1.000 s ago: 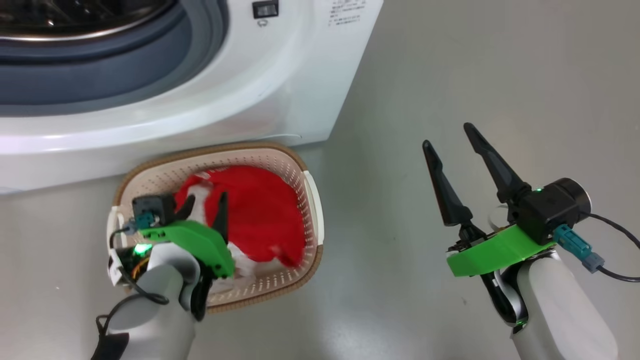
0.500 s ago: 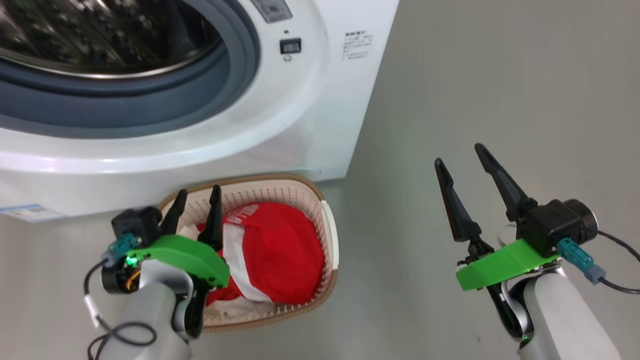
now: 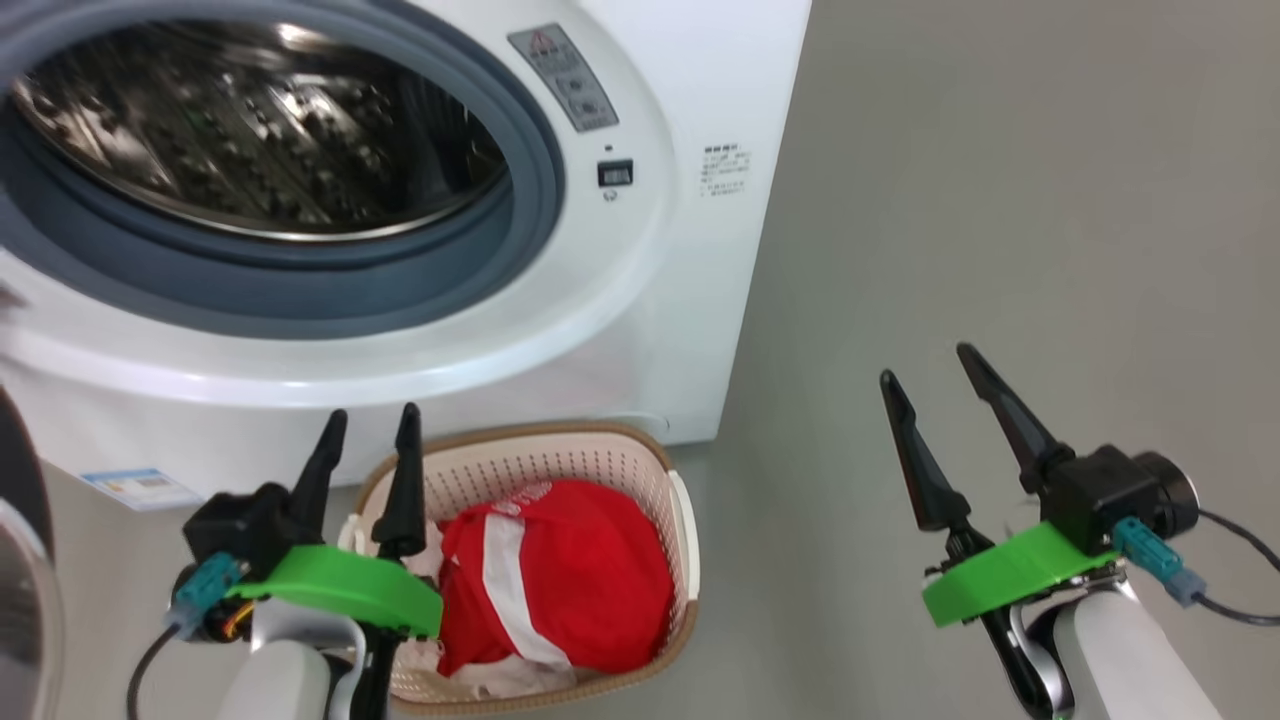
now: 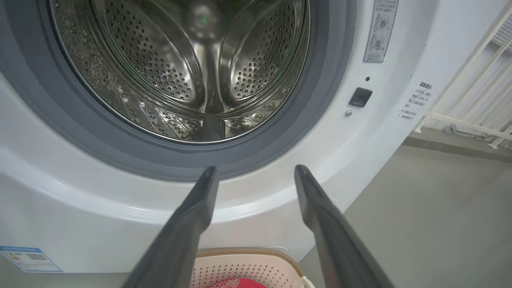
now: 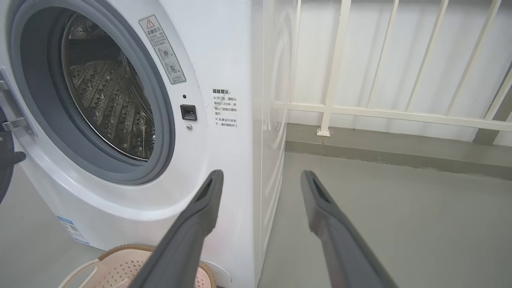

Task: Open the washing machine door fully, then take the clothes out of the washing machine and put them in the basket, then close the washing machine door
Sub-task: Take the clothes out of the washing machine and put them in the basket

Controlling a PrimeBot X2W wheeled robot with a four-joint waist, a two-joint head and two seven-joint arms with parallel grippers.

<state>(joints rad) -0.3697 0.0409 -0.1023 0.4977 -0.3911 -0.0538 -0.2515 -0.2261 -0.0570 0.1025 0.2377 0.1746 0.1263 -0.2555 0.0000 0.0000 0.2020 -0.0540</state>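
Left fingers (image 3: 405, 470), lower left of the head view: spread wide, holding nothing, tips up by the far-left corner of the basket (image 3: 560, 432). Aimed in the left wrist view at the drum (image 4: 180, 60), probably to check it. Right fingers (image 3: 918, 460), lower right: equally wide and empty, parked over bare floor, well apart from everything, out of the way.

Basket at bottom centre, tucked on the floor right against the foot of the washing machine (image 3: 640, 330), below the opening, presumably for a short carry from drum to basket. Clothes (image 3: 580, 590) heaped inside it, red with a white stripe, a pale piece beneath at the near side. Nothing soft visible in the steel drum, so unloading judged complete, with closing left to do.

Washing machine door (image 3: 20, 560) at the far left edge, swung fully open: only a sliver of dark rim and glass visible, and the likely next target, nearer the left fingers.

Floor (image 3: 1000, 200): smooth grey, matte, uncluttered. White railing (image 5: 400, 112) against a pale wall at upper right of the right wrist view, past the machine's side.
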